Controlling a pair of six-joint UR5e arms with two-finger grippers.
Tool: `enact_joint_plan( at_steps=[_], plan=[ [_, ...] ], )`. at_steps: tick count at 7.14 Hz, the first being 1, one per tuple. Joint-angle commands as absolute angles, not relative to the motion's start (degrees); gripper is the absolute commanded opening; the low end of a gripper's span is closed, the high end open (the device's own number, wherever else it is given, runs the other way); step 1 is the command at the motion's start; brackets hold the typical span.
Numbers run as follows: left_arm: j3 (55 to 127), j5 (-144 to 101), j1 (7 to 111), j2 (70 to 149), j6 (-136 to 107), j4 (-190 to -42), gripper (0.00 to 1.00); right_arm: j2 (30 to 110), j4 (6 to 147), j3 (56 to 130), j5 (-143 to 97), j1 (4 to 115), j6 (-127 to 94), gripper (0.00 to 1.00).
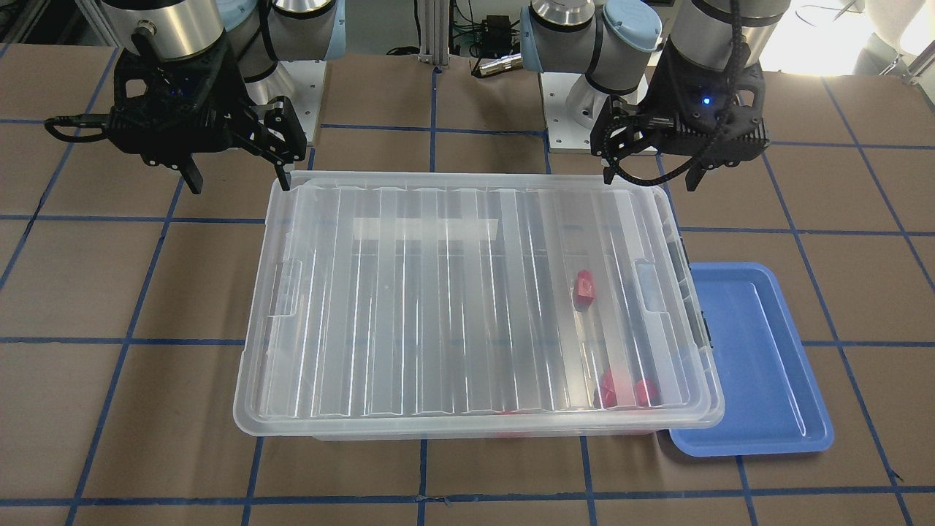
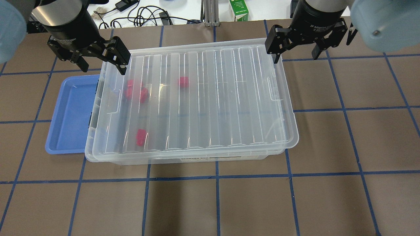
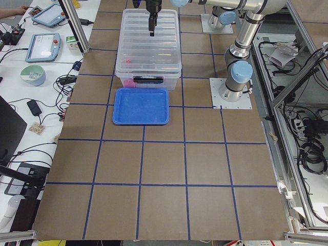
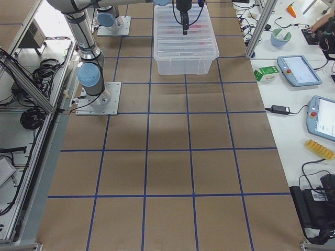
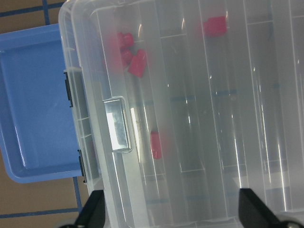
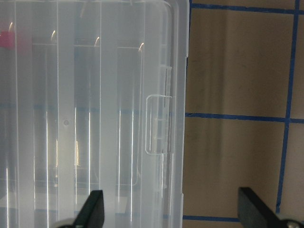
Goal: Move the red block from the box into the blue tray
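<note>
Farthest from my overhead camera is the brown table [image 2: 216, 203] with its blue tape grid. Reading from the left, the blue tray [image 2: 70, 114] lies flat, pushed up against the left end of the box [image 2: 164, 159]. My left gripper [image 2: 103, 68] hangs over the box's far left corner, jaws spread wide and holding nothing. The ribbed lid [image 2: 213, 98] is on the box. Every red piece I can see is under it, in the left half. A cluster of red blocks [image 2: 136, 91] sits by the left end; through the plastic it may be two or three. A lone red block [image 2: 141, 137] lies nearer me, and a second single one [image 2: 183, 82] lies toward the middle. My right gripper [image 2: 297, 59] hovers at the far right corner, equally wide and holding nothing.
</note>
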State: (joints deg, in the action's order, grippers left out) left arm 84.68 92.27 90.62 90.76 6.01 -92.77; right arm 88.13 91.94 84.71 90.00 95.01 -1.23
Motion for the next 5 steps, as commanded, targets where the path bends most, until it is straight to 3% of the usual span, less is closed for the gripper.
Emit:
enact_joint_plan(
  at_steps=[1, 5],
  plan=[
    [84.6, 92.4, 90.6, 91.0, 6.0, -93.1, 1.0, 88.1, 91.9, 84.7, 90.0, 95.0, -1.2, 1.0],
    [83.7, 91.9, 90.6, 91.7, 6.0, -93.7, 1.0, 87.9, 92.5, 85.8, 89.7, 95.0, -1.3, 1.0]
  ],
)
